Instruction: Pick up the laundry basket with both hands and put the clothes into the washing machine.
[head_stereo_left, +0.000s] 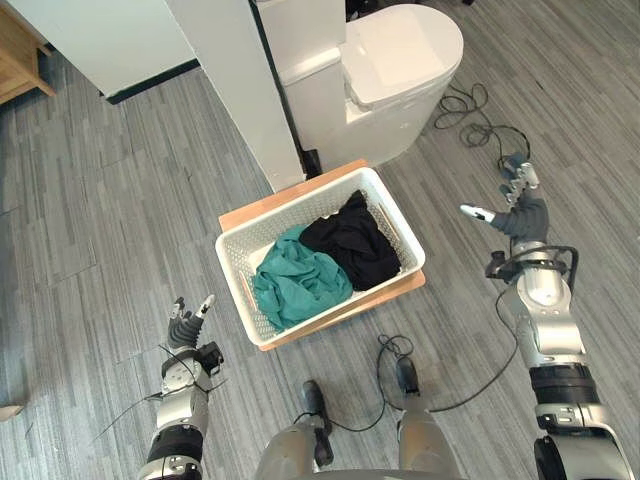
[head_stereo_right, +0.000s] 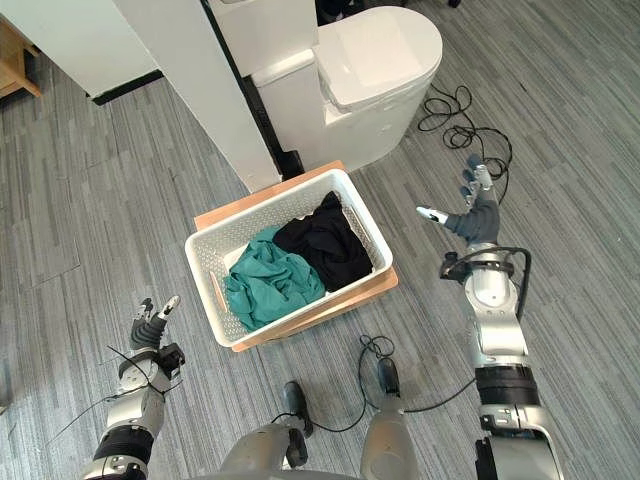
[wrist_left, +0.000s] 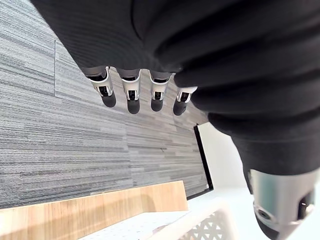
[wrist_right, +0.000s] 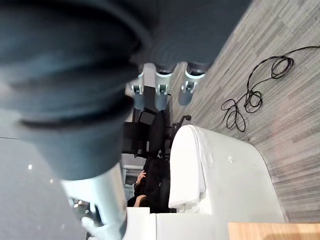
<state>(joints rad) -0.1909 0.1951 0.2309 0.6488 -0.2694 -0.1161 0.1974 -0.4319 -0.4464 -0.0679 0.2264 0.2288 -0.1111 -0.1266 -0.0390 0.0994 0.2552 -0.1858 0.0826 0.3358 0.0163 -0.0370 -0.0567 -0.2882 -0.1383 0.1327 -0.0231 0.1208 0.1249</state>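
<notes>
Down in the left eye view, the white perforated plastic laundry basket (head_stereo_left: 243, 285) of teal and black clothes (head_stereo_left: 300, 280) sits on a wooden board (head_stereo_left: 270, 203), untouched. Left wrist view: the left hand (wrist_left: 131, 97) has straight, empty fingers. Right wrist view: the right hand (wrist_right: 161, 95) likewise.

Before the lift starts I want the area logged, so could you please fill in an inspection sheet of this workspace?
Surface: grey plank floor; wooden board under the basket.
Job's things: white laundry basket holding teal garment and black garment.
Clutter: loose black cables on the floor by the toilet and by my feet.
Hands: left hand and right hand open, both clear of the basket.
Cables: nothing seen across basket or board.
Surroundings: white toilet, white pillar, wooden furniture.
</notes>
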